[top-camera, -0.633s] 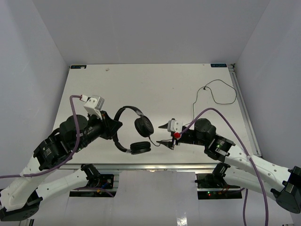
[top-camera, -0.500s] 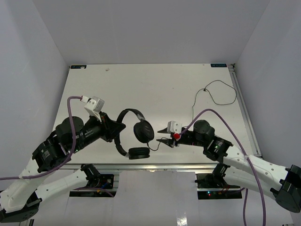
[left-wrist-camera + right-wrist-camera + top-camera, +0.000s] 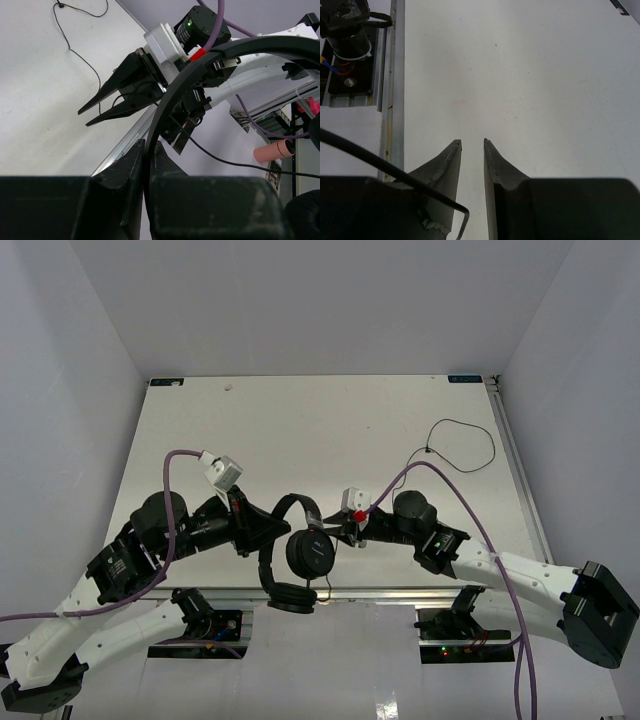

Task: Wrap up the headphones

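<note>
My left gripper (image 3: pixel 273 530) is shut on the thin black headband (image 3: pixel 301 502) of the headphones and holds them in the air over the table's near edge. One round earcup (image 3: pixel 312 553) hangs beside my right gripper; the other (image 3: pixel 292 597) hangs lower, past the edge. In the left wrist view my jaws (image 3: pixel 149 150) pinch the headband (image 3: pixel 170 95). My right gripper (image 3: pixel 335 530) sits just right of the upper earcup, jaws a little apart (image 3: pixel 472 142). The thin black cord (image 3: pixel 395 175) crosses its left finger and bends into the gap. The rest of the cord (image 3: pixel 428 448) lies looped at the far right.
Purple robot cables (image 3: pixel 470 515) arch over both arms. The table's metal front rail (image 3: pixel 395 75) runs close below my right gripper. A pink cylinder (image 3: pixel 272 150) lies below the table. White walls enclose the table on three sides.
My left gripper has swung the headphones right, toward the near edge. My right gripper has moved slightly left beside them. The cord loop has been drawn slightly left.
</note>
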Robot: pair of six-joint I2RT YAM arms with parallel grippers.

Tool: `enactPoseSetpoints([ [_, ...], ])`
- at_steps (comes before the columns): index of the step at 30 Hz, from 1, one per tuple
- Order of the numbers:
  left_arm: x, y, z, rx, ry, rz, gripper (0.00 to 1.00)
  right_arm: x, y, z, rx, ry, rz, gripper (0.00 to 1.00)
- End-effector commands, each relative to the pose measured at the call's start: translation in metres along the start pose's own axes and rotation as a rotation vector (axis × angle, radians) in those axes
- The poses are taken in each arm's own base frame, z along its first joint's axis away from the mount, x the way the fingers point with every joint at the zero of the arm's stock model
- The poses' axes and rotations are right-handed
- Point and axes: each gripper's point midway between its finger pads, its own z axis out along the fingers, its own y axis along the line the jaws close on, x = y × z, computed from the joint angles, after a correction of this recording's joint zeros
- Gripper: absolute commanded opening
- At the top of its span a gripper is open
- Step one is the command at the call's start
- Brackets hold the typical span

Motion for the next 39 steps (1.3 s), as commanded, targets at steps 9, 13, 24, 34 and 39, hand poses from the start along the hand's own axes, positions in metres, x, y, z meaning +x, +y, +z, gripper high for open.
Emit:
enactPoseSetpoints([
  [9, 0.005, -0.041, 0.006, 0.245, 0.045, -0.018, 0.00, -0.022, -0.026, 0.017, 0.092, -0.081, -0.018, 0.08],
  [13, 0.018, -0.043, 0.009, 0.276, 0.119, -0.004, 0.00, -0.042, -0.048, 0.024, 0.141, -0.082, -0.026, 0.08],
  [24, 0.052, 0.039, 0.019, -0.122, 0.261, 0.059, 0.00, -0.045, -0.107, 0.010, 0.277, 0.005, 0.032, 0.08],
  [34, 0.054, 0.118, 0.018, -0.535, 0.356, 0.182, 0.00, -0.055, -0.138, -0.050, 0.446, 0.073, 0.053, 0.08],
  [39, 0.048, 0.111, 0.033, -0.468, 0.320, 0.206, 0.00, -0.051, -0.136, -0.046, 0.416, 0.099, 0.056, 0.08],
])
